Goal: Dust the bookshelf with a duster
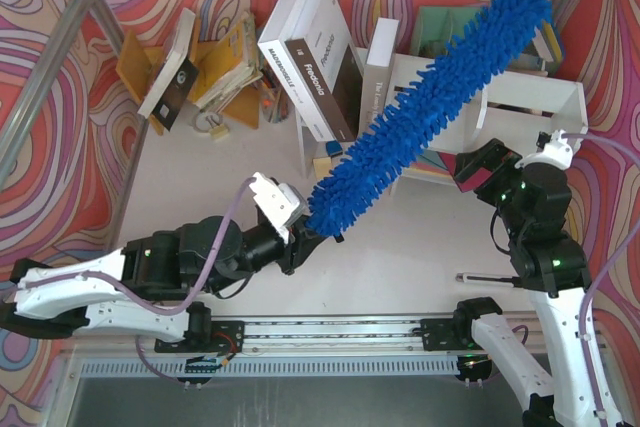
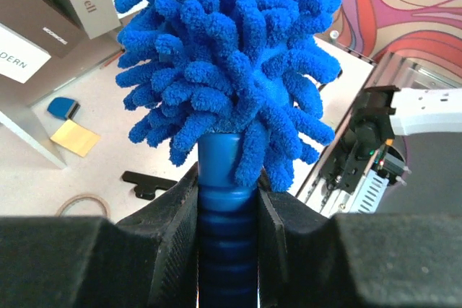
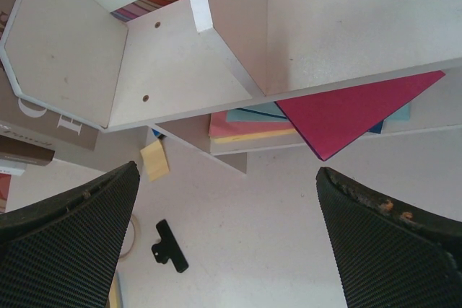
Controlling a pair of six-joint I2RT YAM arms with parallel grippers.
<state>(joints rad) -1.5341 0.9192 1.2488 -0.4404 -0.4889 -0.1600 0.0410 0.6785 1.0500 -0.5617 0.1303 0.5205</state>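
**Left gripper clamps the duster handle; right gripper stands wide before the shelf**

The left gripper (image 2: 227, 185) is pressed tight on the ribbed blue handle (image 2: 225, 250) of the duster (image 1: 430, 107), pinching it just below where the fluffy blue head begins. From those fingers the duster reaches away and up to the right, crossing over the left end of the white bookshelf (image 1: 572, 97). Whether the fibres touch the boards cannot be told. Past the left gripper's fingertips and off to its left, a black clip (image 2: 148, 182) and a yellow sticky note (image 2: 74, 137) lie on the table (image 1: 420, 247), with leaning books (image 1: 310, 67) beyond them.

The right gripper (image 3: 227, 172) has its fingers spread wide with nothing between them. Straight ahead of it are the bookshelf's divider and two compartments, near but not touching. Under the shelf, ahead and to the right in its wrist view, a magenta sheet (image 3: 361, 110) sticks out from a stack of coloured sheets.
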